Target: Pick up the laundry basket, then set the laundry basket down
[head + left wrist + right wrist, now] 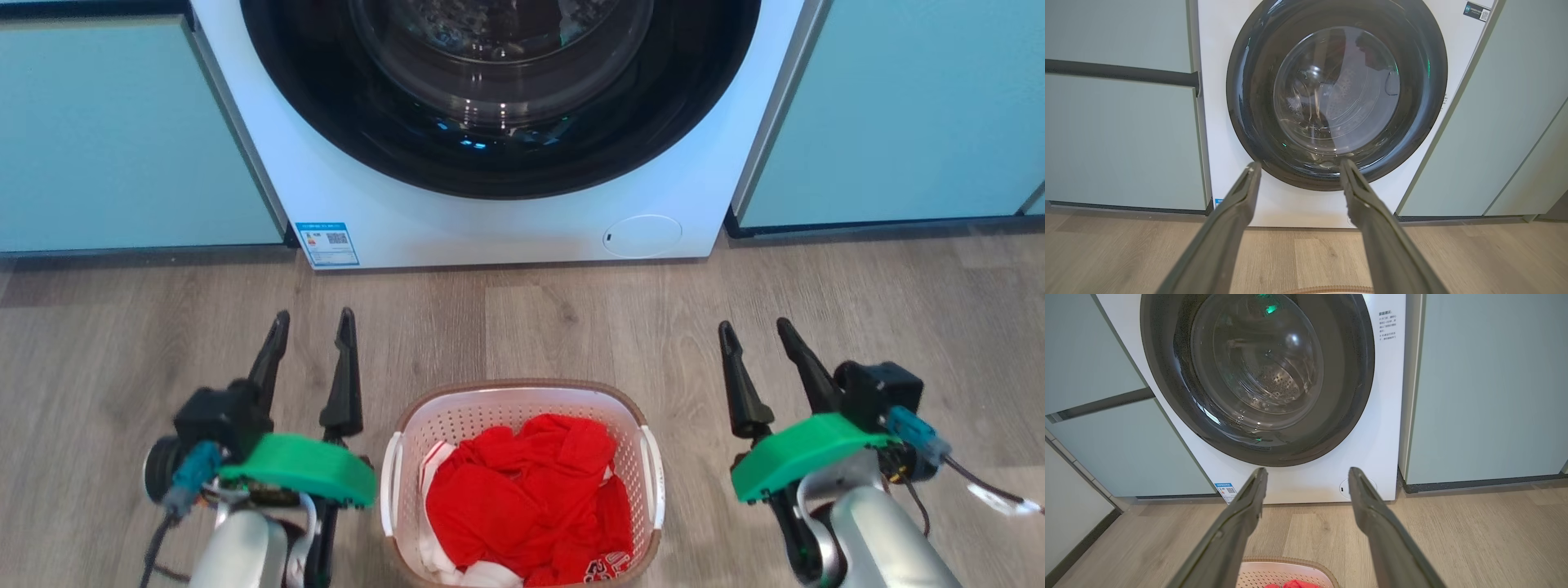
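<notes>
Flanking the laundry basket [490, 415], left gripper [314, 314] and right gripper [755, 325], fingers spread, empty, pointing forward.

Washing machine [408, 220], white, front-loading, set against the back of the scene. Round door [498, 90] with a broad dark rim and clear glass, shut, centred on the machine's front, perforated metal drum visible behind it. Blue label with a square code [327, 243] at the machine's lower left corner. Round white flap [642, 236] at its lower right corner. Pale teal cabinet front [122, 139] just beside the machine's left; matching cabinet front [914, 114] just beside its right. Grey-brown wood-plank floor [571, 318] runs forward from the machine's foot. Heap of red and white cloth [522, 498] in front of the machine, well apart from it.
</notes>
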You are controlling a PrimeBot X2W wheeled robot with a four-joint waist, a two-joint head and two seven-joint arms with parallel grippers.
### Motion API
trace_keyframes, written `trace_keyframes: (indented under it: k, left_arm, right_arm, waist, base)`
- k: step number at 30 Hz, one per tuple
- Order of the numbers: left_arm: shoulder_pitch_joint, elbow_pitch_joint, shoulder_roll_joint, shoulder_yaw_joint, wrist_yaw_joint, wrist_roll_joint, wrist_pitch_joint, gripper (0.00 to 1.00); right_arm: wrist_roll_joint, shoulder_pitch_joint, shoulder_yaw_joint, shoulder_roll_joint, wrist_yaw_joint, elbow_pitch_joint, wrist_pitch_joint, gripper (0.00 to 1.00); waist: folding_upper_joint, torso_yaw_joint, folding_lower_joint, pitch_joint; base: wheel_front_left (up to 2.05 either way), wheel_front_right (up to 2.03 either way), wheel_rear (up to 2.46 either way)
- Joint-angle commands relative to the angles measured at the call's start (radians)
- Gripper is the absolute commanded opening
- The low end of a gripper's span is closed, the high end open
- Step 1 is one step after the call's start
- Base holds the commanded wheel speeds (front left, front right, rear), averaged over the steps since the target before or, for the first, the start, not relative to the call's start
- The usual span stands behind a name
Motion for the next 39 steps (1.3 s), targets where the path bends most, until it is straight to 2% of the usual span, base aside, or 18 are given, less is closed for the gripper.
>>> trace_keyframes:
  k: [1, 7, 12, 19, 39]
  left_arm:
    - [-0.016, -0.046, 0.001, 0.039, 0.002, 0.015, -0.009, 1.0]
    - [0.036, -0.095, 0.001, 0.006, 0.003, 0.088, -0.009, 1.0]
    - [0.053, -0.092, 0.0, -0.025, 0.024, 0.117, -0.009, 1.0]
    - [0.052, -0.095, 0.0, -0.014, 0.045, 0.108, -0.009, 1.0]
    - [0.056, -0.064, 0.0, 0.019, 0.041, 0.053, -0.009, 1.0]
  right_arm:
    - [-0.013, -0.005, 0.011, 0.012, 0.007, -0.052, -0.012, 1.0]
    - [-0.028, 0.063, -0.013, 0.015, 0.007, -0.135, -0.012, 1.0]
    - [-0.026, 0.092, -0.035, 0.016, 0.007, -0.157, -0.012, 1.0]
    - [-0.035, 0.112, -0.047, 0.016, 0.007, -0.176, -0.012, 1.0]
    - [-0.055, 0.109, -0.054, 0.016, 0.007, -0.176, -0.012, 1.0]
  waist:
    - [-0.0001, 0.003, 0.0001, -0.004]
    - [-0.0001, 0.005, 0.0001, -0.015]
    - [-0.0001, 0.001, 0.0001, -0.015]
    - [-0.0001, -0.001, 0.0001, -0.015]
    - [-0.0001, -0.001, 0.0001, -0.024]
  base:
    - [0.0, 0.0, 0.0]
    - [0.0, 0.0, 0.0]
    - [0.0, 0.0, 0.0]
    - [0.0, 0.0, 0.0]
    - [0.0, 0.0, 0.0]
